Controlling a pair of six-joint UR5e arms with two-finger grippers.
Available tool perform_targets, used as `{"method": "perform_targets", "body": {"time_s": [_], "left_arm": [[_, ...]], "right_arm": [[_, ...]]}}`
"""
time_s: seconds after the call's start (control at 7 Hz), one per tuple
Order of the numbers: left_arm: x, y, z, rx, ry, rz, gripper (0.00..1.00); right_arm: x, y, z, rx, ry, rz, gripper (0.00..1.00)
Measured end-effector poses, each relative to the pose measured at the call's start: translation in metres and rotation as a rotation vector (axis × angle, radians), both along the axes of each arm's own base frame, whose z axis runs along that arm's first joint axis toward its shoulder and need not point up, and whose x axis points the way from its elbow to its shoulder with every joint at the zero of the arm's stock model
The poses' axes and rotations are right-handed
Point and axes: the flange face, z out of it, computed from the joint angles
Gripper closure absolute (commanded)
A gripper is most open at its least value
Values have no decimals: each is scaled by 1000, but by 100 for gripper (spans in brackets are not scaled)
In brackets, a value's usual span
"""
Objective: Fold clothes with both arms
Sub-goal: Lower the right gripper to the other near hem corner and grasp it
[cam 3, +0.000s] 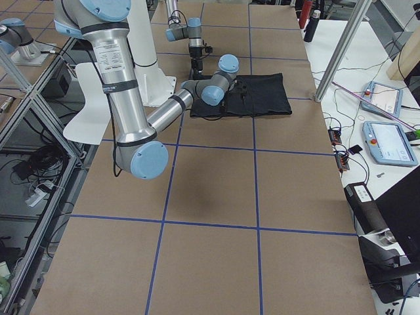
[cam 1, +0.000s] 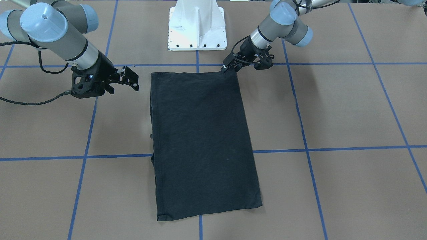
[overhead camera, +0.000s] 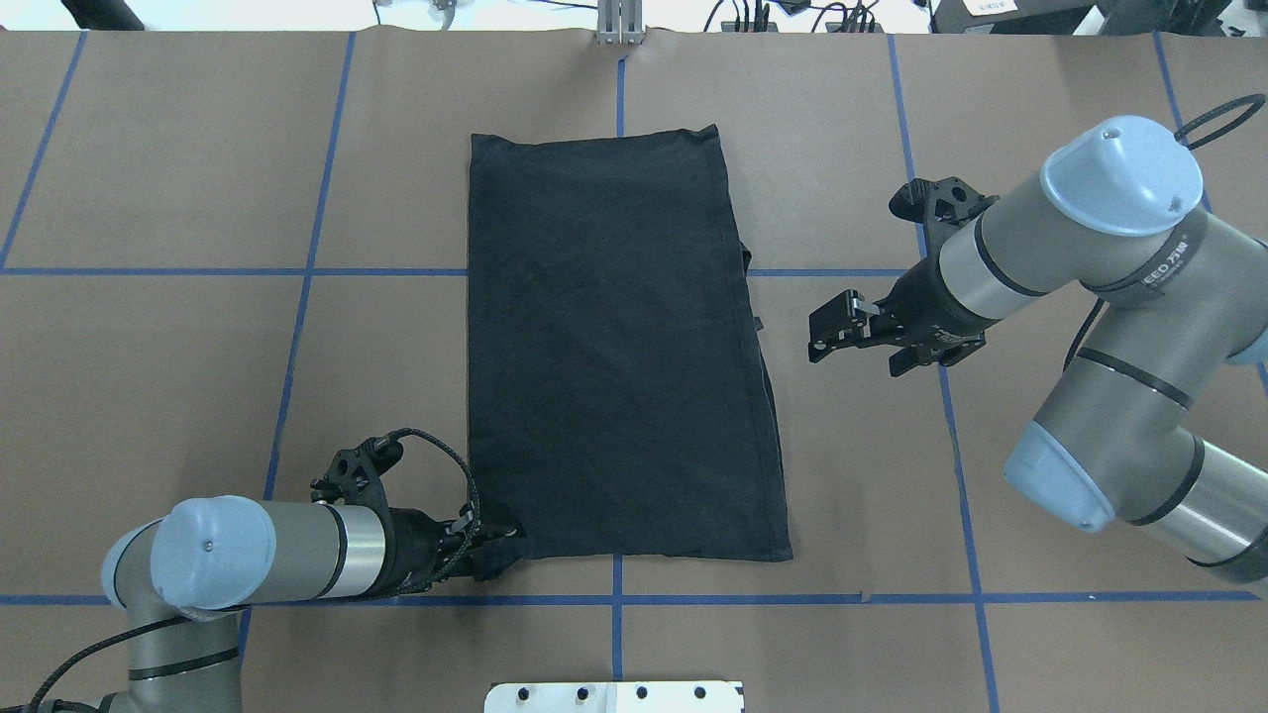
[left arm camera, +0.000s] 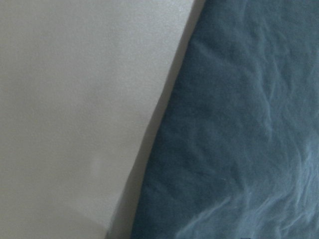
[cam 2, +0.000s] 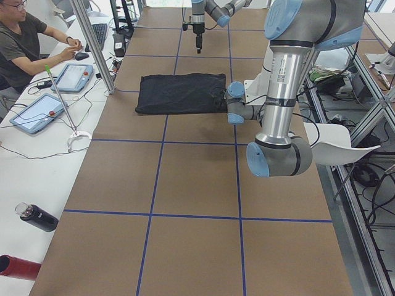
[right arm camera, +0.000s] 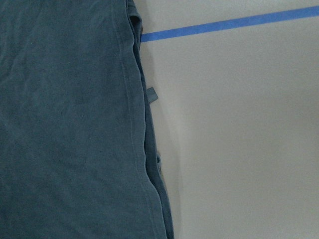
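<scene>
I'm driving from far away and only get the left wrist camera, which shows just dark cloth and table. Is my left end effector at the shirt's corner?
Observer: Yes. The left end effector is at the T-shirt's corner nearest the robot. I can't tell whether it's pinching.
Operator: Where's the other one?
Observer: The right end effector is open, beside the T-shirt's long edge, not touching it.
Operator: What does the shirt look like?
Observer: A long, plain black rectangle lying flat on the table.
</scene>
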Motion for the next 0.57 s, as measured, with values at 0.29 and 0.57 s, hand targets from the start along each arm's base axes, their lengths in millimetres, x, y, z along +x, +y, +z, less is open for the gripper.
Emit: {"method": "perform_targets", "body": {"time_s": [0.29, 0.57], "left_arm": [[0, 1, -1, 0, 1, 1, 50], [0, 1, -2, 1, 3, 2, 100]], "right_arm": [[0, 0, 1, -2, 1, 1, 0], [0, 0, 2, -4, 3, 0, 0]]}}
